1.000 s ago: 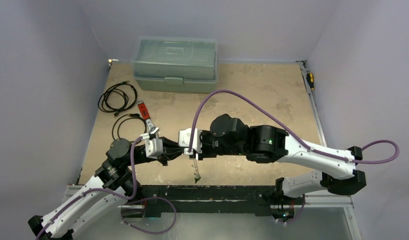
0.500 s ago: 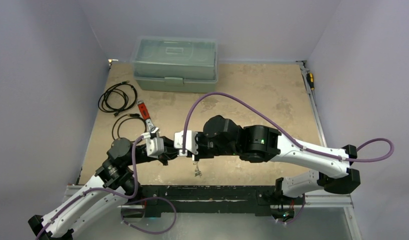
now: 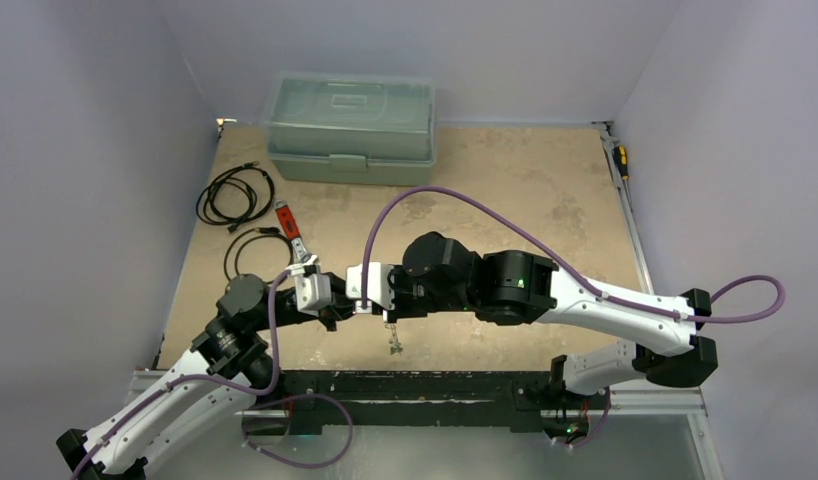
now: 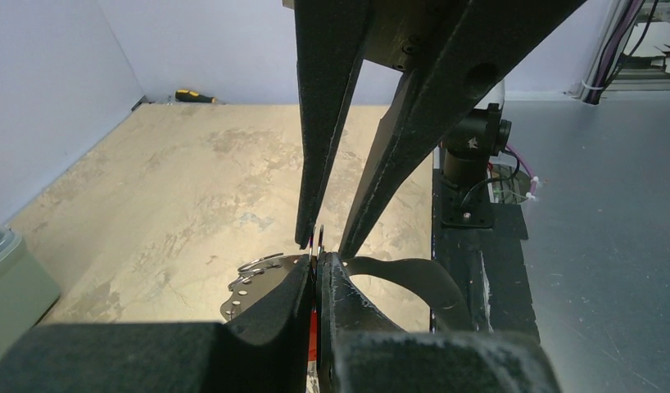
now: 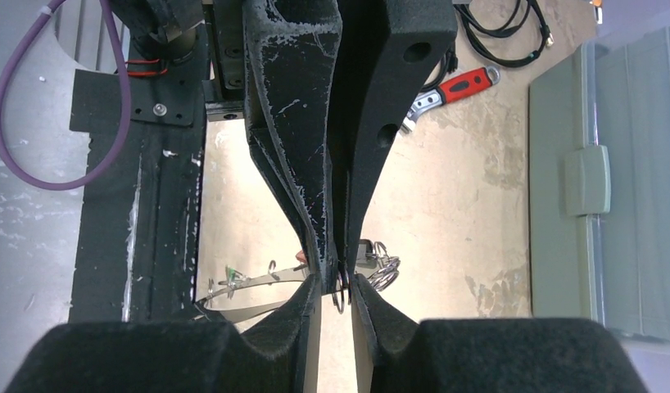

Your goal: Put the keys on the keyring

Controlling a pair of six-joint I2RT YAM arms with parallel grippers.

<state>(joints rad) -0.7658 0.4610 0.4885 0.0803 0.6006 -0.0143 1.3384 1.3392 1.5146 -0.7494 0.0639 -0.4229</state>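
My left gripper (image 4: pixel 318 260) is shut on a key with a red head (image 4: pixel 314 327); a small split ring (image 4: pixel 319 238) sticks out past its tips. My right gripper (image 5: pixel 338 282) faces it tip to tip, jaws a little apart on either side of that ring (image 5: pixel 340 291). The keyring (image 5: pixel 250 282), a thin silvery band, hangs below the fingers and carries a green key (image 5: pixel 230 275) and a cluster of small rings (image 5: pixel 382 270). From above, both grippers (image 3: pixel 343 304) meet over the near table edge, with keys (image 3: pixel 393 342) dangling beneath.
A grey-green toolbox (image 3: pixel 350 128) stands at the back. Two coiled black cables (image 3: pixel 235 195) and a red-handled wrench (image 3: pixel 288 228) lie at the left. A screwdriver (image 3: pixel 620 160) lies along the right wall. The black base rail (image 3: pixel 435 385) runs just below the grippers.
The right arm has edged slightly left, its fingers at the left gripper's tips, and its jaws have narrowed. The dangling keys swung slightly. The left gripper has stayed shut in place.
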